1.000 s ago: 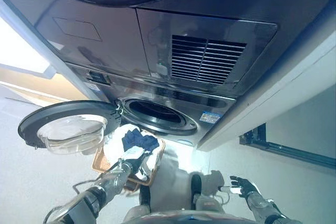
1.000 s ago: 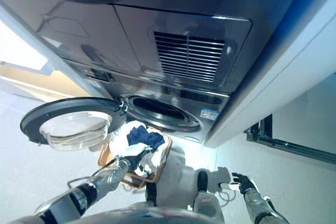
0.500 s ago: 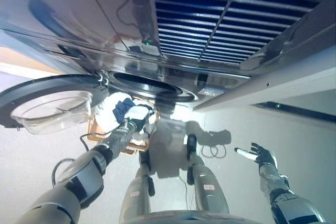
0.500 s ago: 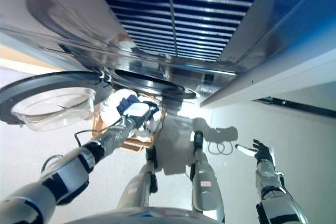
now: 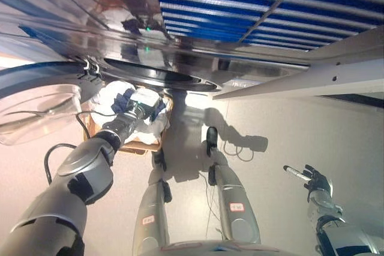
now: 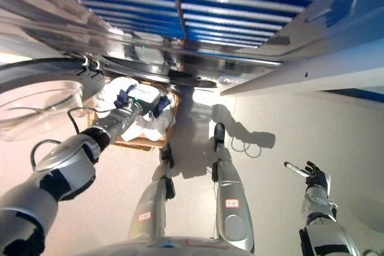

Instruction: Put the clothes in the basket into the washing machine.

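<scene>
Reaching down into the basket (image 6: 123, 142), the left robot hand (image 6: 128, 107) sits on top of the clothes (image 6: 114, 91), and I cannot tell whether its fingers have closed on any cloth. The right robot hand (image 6: 313, 177) hangs idle at the near right above the floor, fingers spread and holding nothing.

The risk from here, as I judge it, is a poor catch: a loose hold could drop a garment on the floor, or snag cloth on the basket's rim and tip it.

The basket holds white pieces and a dark blue garment (image 6: 161, 105) (heaped above the rim). Just beyond stands the washing machine (image 6: 156, 67), its door (image 6: 36, 103) swung open to the left.
</scene>
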